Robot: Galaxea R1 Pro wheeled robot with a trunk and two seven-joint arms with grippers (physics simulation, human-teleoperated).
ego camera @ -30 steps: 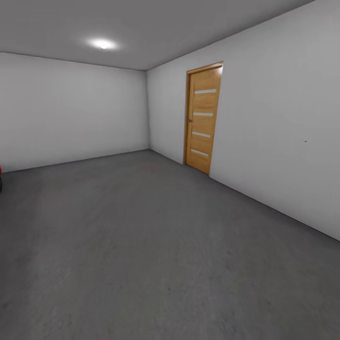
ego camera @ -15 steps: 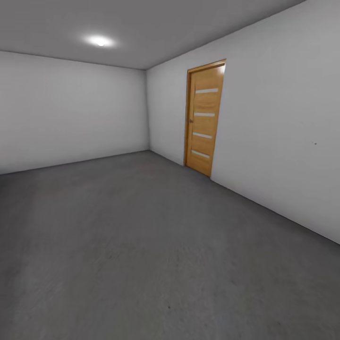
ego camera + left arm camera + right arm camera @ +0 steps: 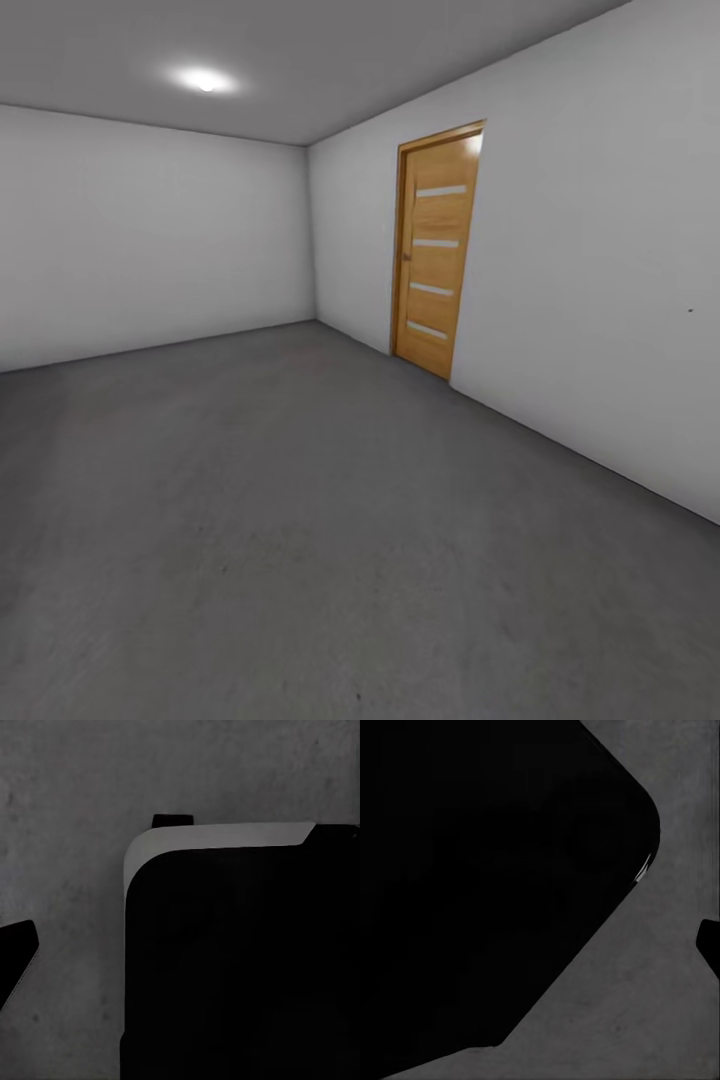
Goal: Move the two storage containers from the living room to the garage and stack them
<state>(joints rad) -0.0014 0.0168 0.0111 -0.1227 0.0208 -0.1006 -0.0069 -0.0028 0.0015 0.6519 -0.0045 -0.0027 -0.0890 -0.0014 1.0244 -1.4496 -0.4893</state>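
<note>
Moving forward, the head camera has dropped a red sliver at nine o'clock, facing the garage floor (image 3: 300,520) and wooden door (image 3: 437,255); pincer states untellable.

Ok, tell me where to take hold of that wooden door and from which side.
Take the small handle at the left edge of the wooden door, about mid-height, approaching head-on from the room: the door sits shut, flush in the wall, so no edge is free.
</note>
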